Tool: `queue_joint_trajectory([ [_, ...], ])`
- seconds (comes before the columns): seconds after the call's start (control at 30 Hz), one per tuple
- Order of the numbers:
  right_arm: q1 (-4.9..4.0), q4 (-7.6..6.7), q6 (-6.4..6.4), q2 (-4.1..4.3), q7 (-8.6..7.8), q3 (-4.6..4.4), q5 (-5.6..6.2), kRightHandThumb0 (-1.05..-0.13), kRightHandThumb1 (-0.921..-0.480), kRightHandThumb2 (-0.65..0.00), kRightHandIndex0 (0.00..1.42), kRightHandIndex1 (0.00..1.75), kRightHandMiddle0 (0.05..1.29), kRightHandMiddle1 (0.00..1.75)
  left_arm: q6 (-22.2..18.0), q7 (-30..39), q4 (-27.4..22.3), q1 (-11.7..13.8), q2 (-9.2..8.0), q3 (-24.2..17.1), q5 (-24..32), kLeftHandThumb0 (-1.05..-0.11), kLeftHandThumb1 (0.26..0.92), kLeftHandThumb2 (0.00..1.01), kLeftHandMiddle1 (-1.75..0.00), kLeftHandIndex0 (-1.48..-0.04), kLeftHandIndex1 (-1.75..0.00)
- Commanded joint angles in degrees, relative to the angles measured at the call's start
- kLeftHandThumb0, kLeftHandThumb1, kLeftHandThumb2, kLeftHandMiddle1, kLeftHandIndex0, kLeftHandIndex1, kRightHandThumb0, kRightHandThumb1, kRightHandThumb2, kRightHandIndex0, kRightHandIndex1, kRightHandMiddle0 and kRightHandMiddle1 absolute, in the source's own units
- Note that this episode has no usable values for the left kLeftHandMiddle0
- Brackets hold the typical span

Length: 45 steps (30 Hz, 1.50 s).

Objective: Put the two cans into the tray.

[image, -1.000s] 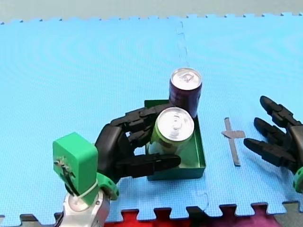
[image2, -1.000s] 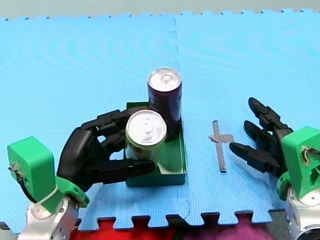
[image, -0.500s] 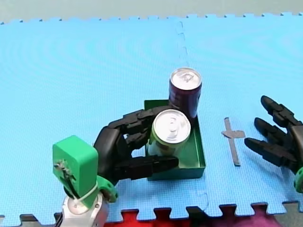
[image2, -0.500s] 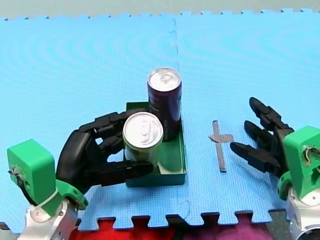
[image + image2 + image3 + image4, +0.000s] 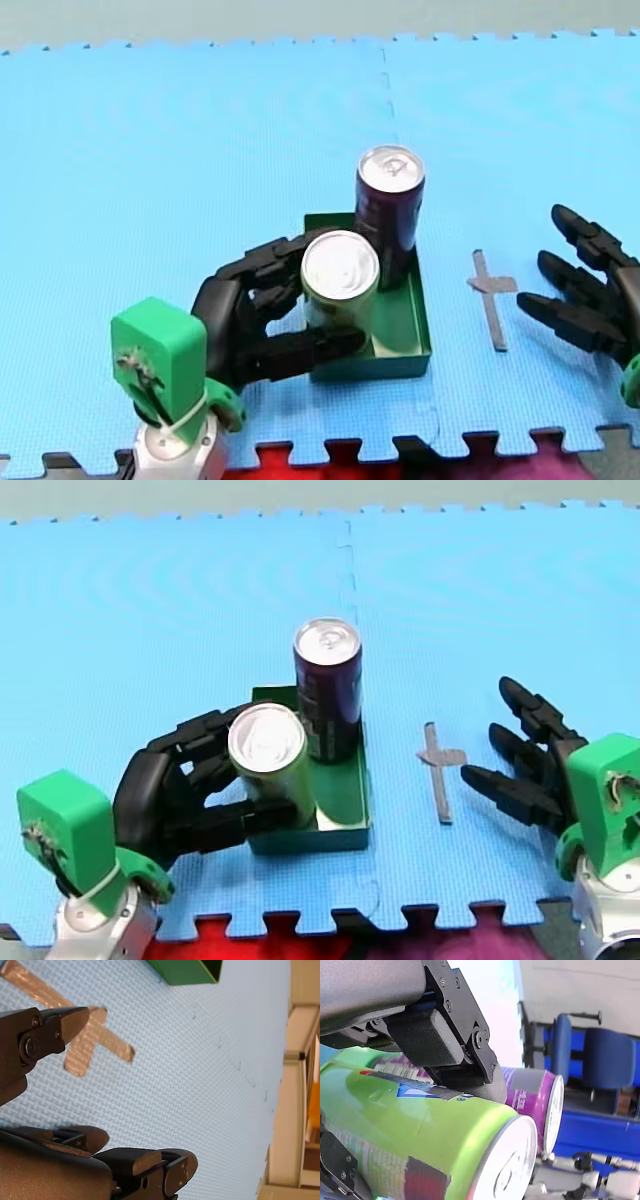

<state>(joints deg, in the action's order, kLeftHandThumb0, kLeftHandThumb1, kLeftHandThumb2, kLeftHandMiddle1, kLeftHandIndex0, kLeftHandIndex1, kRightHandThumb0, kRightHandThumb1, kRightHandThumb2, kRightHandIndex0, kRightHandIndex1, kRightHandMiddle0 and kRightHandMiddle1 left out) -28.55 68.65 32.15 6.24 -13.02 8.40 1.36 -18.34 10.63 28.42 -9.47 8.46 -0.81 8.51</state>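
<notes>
A green can leans toward the near left at the near left end of the green tray. My left hand is shut on it, fingers behind it and thumb across its front. In the second wrist view the black fingers press on the green can, with the purple can behind it. The purple can stands upright at the tray's far end. My right hand is on the right of the mat, apart from the tray and holding nothing.
A grey tape cross is stuck to the blue foam mat between the tray and my right hand. The first wrist view has the tape cross and a tray corner. The mat's jigsaw edge runs near me.
The green can has shifted left and toward me and come more upright, carried by my left hand as it drew back. The purple can and right hand have stayed put.
</notes>
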Motion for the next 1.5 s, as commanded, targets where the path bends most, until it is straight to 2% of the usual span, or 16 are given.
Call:
queue_joint_trajectory([
  [0.0, 0.2, -0.19, -0.2, 0.26, 0.23, 0.01, 0.1, -0.972, -0.792, 0.0, 0.37, 0.0, 0.32, 0.0, -0.6, -0.65, 2.1, -0.41, -0.52, -0.3, -0.87, -0.397, 0.727, 0.0, 0.0, -1.3, 0.0],
  [0.2, 0.28, -0.35, -0.28, 0.17, 0.26, -0.07, 0.14, -0.976, -0.791, 0.0, 0.37, 0.0, 0.32, 0.0, -2.39, -2.4, 3.67, -1.12, -1.09, 0.02, -2.79, -0.394, 0.727, 0.0, 0.0, -1.3, 0.0],
  [0.63, 0.59, -0.65, 0.01, 0.04, 0.31, -0.22, 0.12, -0.982, -0.791, 0.0, 0.37, 0.0, 0.32, 0.0, -2.44, -7.11, 1.66, -0.11, -2.08, 1.95, -7.63, -0.395, 0.727, 0.0, 0.0, -1.3, 0.0],
  [0.8, 0.69, -0.61, 0.11, 0.02, 0.3, -0.18, 0.17, -0.983, -0.79, 0.0, 0.37, 0.0, 0.32, 0.0, -1.1, -9.15, -0.66, 0.54, -2.45, 3.28, -10.14, -0.398, 0.729, 0.0, 0.0, -1.3, 0.0],
  [1.0, 0.79, -0.71, 0.0, 0.12, 0.13, -0.06, 0.32, -0.984, -0.788, 0.0, 0.37, 0.0, 0.32, 0.0, 2.6, -9.62, -4.49, 1.57, -3.09, 5.08, -11.87, -0.403, 0.728, 0.0, 0.0, -1.31, 0.0],
  [1.07, 0.8, -0.71, -0.04, 0.11, 0.16, -0.04, 0.32, -0.982, -0.787, 0.0, 0.37, 0.0, 0.32, 0.0, 5.13, -7.92, -6.41, 1.86, -4.29, 5.87, -11.91, -0.404, 0.727, 0.0, 0.0, -1.31, 0.0],
  [1.23, 0.82, -0.85, -0.21, -0.06, 0.36, -0.12, 0.25, -0.974, -0.785, 0.0, 0.37, 0.0, 0.31, 0.0, 12.76, 1.05, -13.18, 1.65, -9.69, 7.79, -10.6, -0.408, 0.72, 0.0, 0.0, -1.31, 0.0],
  [1.37, 0.79, -0.92, -0.5, -0.16, 0.4, -0.15, 0.25, -0.966, -0.781, 0.0, 0.36, 0.0, 0.31, 0.0, 14.15, 2.22, -16.28, 1.98, -10.46, 7.82, -10.16, -0.409, 0.715, 0.0, 0.0, -1.31, 0.0],
  [1.47, 0.83, -0.94, -0.61, -0.26, 0.47, -0.2, 0.23, -0.958, -0.778, 0.0, 0.36, 0.0, 0.31, 0.0, 16.77, 2.82, -19.39, 1.91, -11.12, 7.71, -9.72, -0.409, 0.712, 0.0, 0.0, -1.31, 0.0],
])
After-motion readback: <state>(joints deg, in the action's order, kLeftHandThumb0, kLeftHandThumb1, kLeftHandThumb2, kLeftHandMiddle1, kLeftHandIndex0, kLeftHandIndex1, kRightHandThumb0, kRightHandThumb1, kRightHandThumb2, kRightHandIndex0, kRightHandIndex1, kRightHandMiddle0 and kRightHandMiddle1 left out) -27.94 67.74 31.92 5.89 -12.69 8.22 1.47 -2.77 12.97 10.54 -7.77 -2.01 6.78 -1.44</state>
